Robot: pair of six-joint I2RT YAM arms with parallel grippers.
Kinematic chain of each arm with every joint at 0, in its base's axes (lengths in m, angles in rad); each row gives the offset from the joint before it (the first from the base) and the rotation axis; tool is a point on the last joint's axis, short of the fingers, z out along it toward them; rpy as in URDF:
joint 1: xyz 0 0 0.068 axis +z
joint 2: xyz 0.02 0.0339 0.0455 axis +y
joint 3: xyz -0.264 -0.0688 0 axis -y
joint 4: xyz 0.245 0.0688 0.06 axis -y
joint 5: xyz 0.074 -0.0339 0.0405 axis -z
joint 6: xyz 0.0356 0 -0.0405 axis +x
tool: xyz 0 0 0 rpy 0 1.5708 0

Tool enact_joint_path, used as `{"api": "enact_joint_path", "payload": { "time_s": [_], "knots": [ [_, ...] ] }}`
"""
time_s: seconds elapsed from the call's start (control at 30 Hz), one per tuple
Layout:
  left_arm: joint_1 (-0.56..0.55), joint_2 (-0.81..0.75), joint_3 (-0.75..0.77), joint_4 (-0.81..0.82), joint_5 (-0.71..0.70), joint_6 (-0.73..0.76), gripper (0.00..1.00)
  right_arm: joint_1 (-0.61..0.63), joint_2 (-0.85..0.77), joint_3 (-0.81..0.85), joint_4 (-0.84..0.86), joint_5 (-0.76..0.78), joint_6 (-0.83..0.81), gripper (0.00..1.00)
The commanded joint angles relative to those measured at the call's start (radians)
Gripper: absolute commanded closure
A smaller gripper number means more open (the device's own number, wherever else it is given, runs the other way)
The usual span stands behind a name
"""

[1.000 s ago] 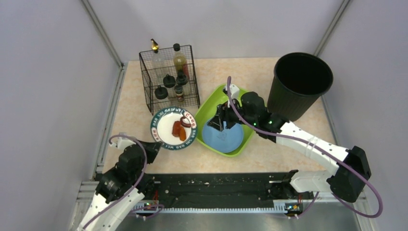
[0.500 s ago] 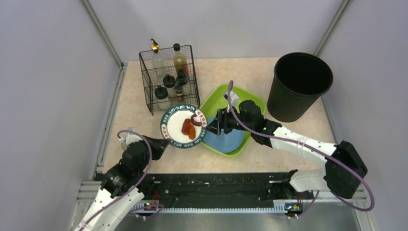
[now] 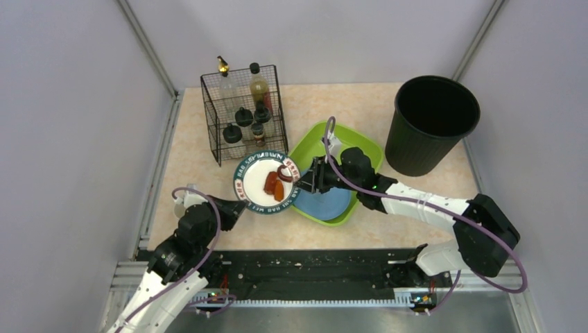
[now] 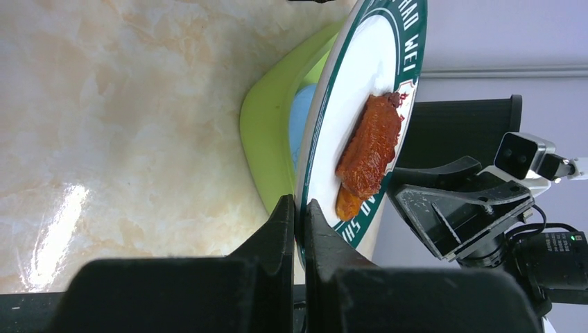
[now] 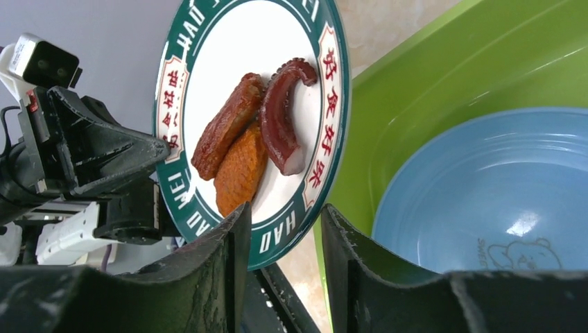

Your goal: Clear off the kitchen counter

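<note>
My left gripper (image 3: 234,208) (image 4: 299,208) is shut on the rim of a white plate with a green lettered border (image 3: 266,183) (image 4: 360,90) (image 5: 208,97) and holds it lifted above the beige marbled kitchen counter (image 3: 194,159) (image 4: 104,104). Brown-orange food pieces (image 3: 272,184) (image 4: 367,152) (image 5: 243,146) lie on the plate. My right gripper (image 3: 306,182) (image 5: 284,225) is open at the plate's right edge, over a green tray (image 3: 360,149) (image 5: 444,90) that holds a blue plate (image 3: 326,201) (image 5: 485,187).
A black wire rack (image 3: 244,114) with several bottles stands at the back left. A black bin (image 3: 431,121) stands at the back right. A black rail strip (image 3: 312,267) runs along the near edge.
My left gripper kept hold of the green-rimmed plate by its rim and moved it to the right toward the tray. My right gripper moved down to the lifted plate's edge.
</note>
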State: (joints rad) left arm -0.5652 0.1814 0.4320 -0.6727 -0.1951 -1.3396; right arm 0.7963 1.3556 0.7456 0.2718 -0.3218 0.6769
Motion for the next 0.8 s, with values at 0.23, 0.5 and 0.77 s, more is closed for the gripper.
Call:
{"api": "enact_joint_path", "payload": {
  "time_s": [0.23,0.5,0.77],
  "knots": [
    [-0.004,-0.004,0.016,0.189,0.032,-0.031,1.00,0.013,0.038,-0.024,0.135,-0.034,0.049,0.67],
    [-0.004,0.000,0.010,0.207,0.048,-0.038,1.00,0.013,0.073,-0.023,0.195,-0.042,0.084,0.70],
    [-0.003,0.017,-0.005,0.240,0.066,-0.046,1.00,0.016,0.126,-0.007,0.269,-0.063,0.137,0.73]
  ]
}}
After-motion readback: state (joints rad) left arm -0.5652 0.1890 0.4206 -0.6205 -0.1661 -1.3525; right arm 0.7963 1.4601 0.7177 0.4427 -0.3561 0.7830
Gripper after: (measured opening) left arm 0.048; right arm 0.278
